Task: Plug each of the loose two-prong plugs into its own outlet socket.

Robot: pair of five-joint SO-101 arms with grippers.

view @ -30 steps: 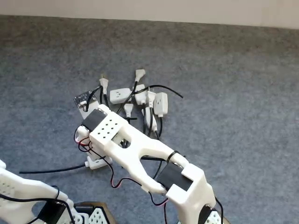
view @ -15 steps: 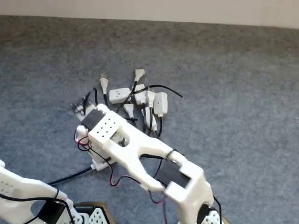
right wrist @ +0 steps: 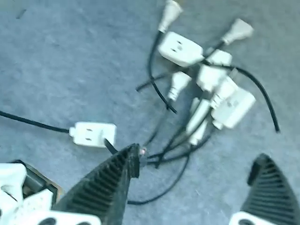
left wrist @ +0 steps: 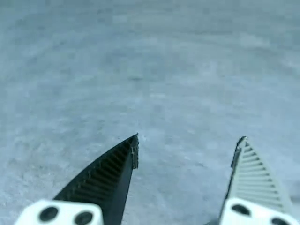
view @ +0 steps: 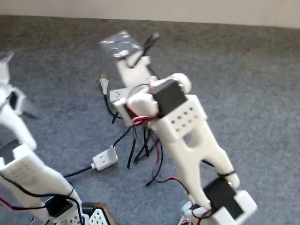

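Observation:
Several white two-prong plugs and outlet sockets on black cords lie tangled on the grey carpet point(right wrist: 56, 61). In the right wrist view I see a socket point(right wrist: 180, 48), loose plugs point(right wrist: 169, 14) point(right wrist: 238, 31) point(right wrist: 178, 84) and another socket point(right wrist: 233, 108) in the pile. One socket point(right wrist: 92, 134) point(view: 105, 159) lies apart on its own cord. My right gripper point(right wrist: 197, 161) hangs open high above the pile, holding nothing. My left gripper point(left wrist: 187, 140) is open over bare carpet. In the high view the right arm point(view: 187, 126) covers much of the pile; a plug point(view: 104, 83) shows beside it.
The left arm point(view: 18, 154) stands raised along the left edge of the high view. Black cords point(view: 140, 145) trail from the pile toward the arm bases. Open carpet lies to the right and at the back, up to a pale wall strip point(view: 187, 9).
The right arm has lifted off the pile and swung up and to the right. The left arm has risen at the left edge. The lone socket shifted slightly right.

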